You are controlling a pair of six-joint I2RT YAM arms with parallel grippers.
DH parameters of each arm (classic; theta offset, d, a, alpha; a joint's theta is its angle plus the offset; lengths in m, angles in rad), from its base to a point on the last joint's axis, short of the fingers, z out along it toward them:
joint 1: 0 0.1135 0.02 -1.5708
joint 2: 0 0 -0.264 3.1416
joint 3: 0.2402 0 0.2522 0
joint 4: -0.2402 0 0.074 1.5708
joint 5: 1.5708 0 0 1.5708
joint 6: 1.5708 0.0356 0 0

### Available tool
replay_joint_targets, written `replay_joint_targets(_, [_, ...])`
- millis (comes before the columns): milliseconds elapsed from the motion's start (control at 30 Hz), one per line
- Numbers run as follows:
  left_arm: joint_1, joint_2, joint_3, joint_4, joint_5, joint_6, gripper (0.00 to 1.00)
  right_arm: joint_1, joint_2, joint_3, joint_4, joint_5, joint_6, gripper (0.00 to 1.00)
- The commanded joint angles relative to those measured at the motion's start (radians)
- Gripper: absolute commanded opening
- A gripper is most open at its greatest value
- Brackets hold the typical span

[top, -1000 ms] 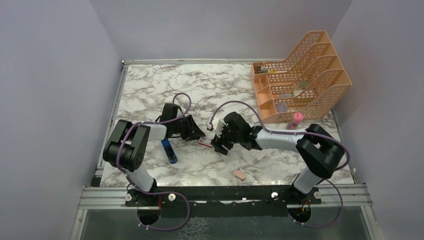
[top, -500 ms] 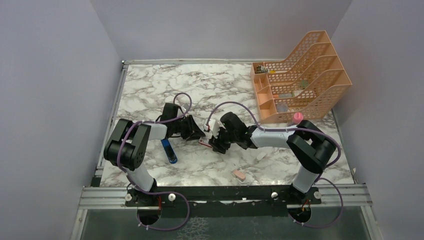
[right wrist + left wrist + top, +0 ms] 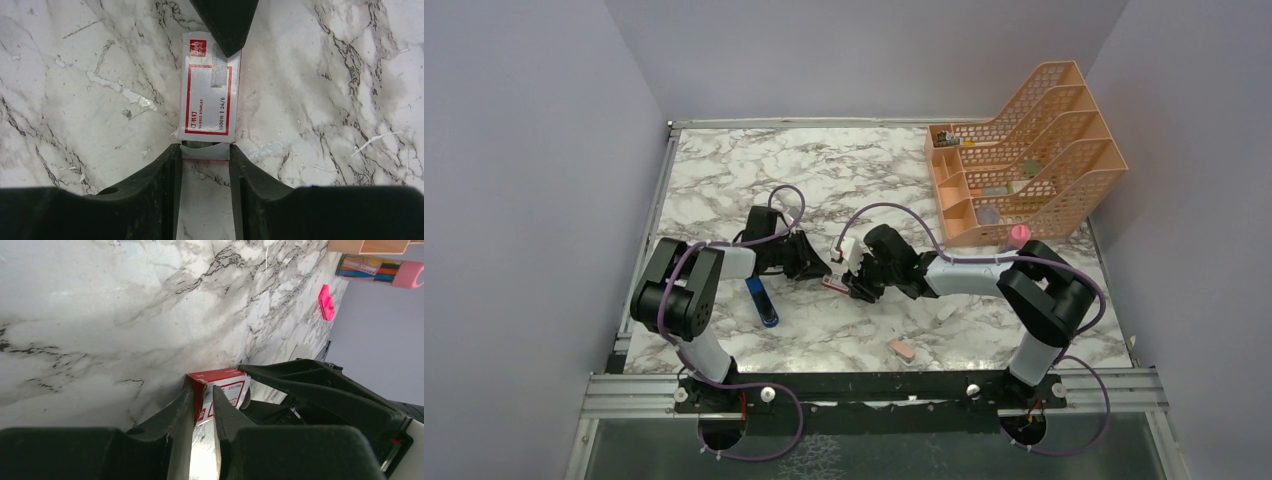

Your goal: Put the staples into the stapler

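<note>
The box (image 3: 209, 100) of staples lies flat on the counter (image 3: 325, 100), caught between the two grippers that face each other over it. The left gripper (image 3: 202, 391) is nearly together, clamped on the box's far end. In the right wrist view, its dark tip covers the top edge of the printed sleeve. That hold looks meant as an anchor, so the sleeve cannot slide when the other end is drawn.

The right gripper (image 3: 204, 152) meets the opposite end. Its fingers (image 3: 170, 170) stand against both sides of the grey tray (image 3: 206, 145), which pokes a little way out of the sleeve. They appear closed on it at just the tray's width. With the two holds set end to end along the box's length, a straight pull back along the right gripper's own axis should slide the tray out. A tilted pull could jam it or spill the strips.

The stapler (image 3: 762, 302) lies on the counter on the near side of the left gripper, beside that arm's forearm and well apart from the box. Neither gripper touches it. I judge the task to be early. The staples are only being opened, no strip is free, and the stapler does not look opened, though that view is too small to be sure.
</note>
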Motion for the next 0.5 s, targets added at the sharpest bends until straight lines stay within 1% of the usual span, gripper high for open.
replay_joint_targets(0, [0.02, -0.031, -0.016, 0.032, 0.048, 0.015, 0.19, -0.006, 0.0, -0.002, 0.0, 0.048, -0.021, 0.39])
replay_joint_targets(167, [0.026, -0.032, -0.02, 0.048, 0.067, 0.015, 0.11, -0.006, -0.008, -0.001, -0.019, 0.038, -0.045, 0.39])
replay_joint_targets(300, [0.027, -0.032, -0.023, 0.049, 0.067, 0.02, 0.01, -0.006, -0.007, 0.001, -0.027, 0.033, -0.051, 0.39])
replay_joint_targets(333, [0.027, -0.031, -0.023, 0.048, 0.066, 0.024, 0.0, -0.006, -0.007, 0.002, -0.028, 0.033, -0.052, 0.39])
replay_joint_targets(467, [0.027, -0.028, -0.022, 0.041, 0.055, 0.034, 0.0, -0.006, -0.011, 0.001, -0.029, 0.038, -0.057, 0.39])
